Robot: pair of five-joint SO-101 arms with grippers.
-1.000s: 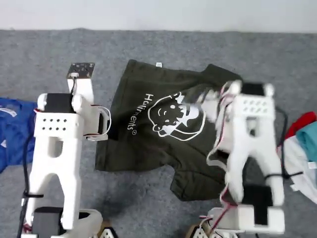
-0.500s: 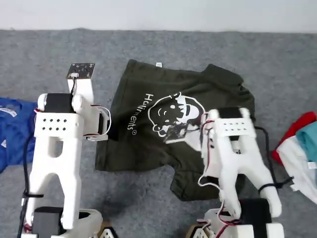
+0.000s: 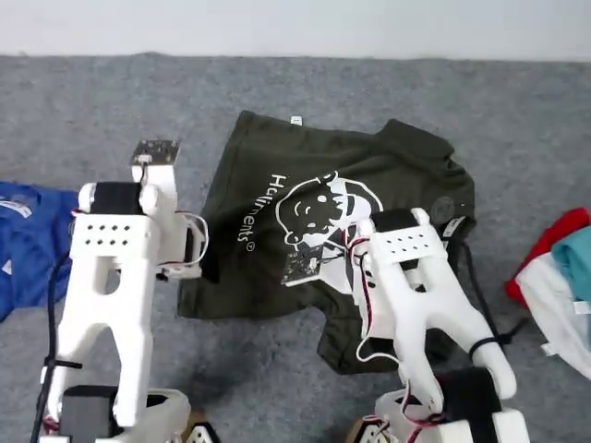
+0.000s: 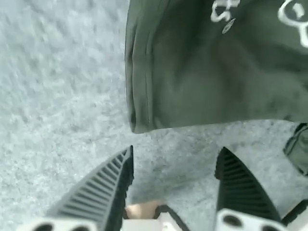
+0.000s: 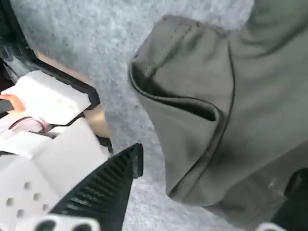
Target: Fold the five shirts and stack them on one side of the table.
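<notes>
Since a second ago the right arm (image 3: 416, 286) has pulled back toward its base and swung over the dark green shirt (image 3: 277, 175). The left arm (image 3: 106, 277) has barely shifted.

The grey tabletop (image 3: 92, 101) carries the dark green shirt spread flat at centre, print up, with a blue shirt (image 3: 28, 231) at one edge and a red, teal and white heap (image 3: 563, 268) opposite. The left gripper (image 4: 175, 154) hangs just off the hem corner, fingers wide apart, empty. The right gripper (image 5: 219, 163) is above a sleeve, fingers spread, gripping nothing.

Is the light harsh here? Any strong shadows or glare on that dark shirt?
High view: soft, even light, no glare on the dark shirt, only a faint shadow along its lower edge. Left wrist view: thin shadow under the hem. Right wrist view: the sleeve opening is dark inside.
</notes>
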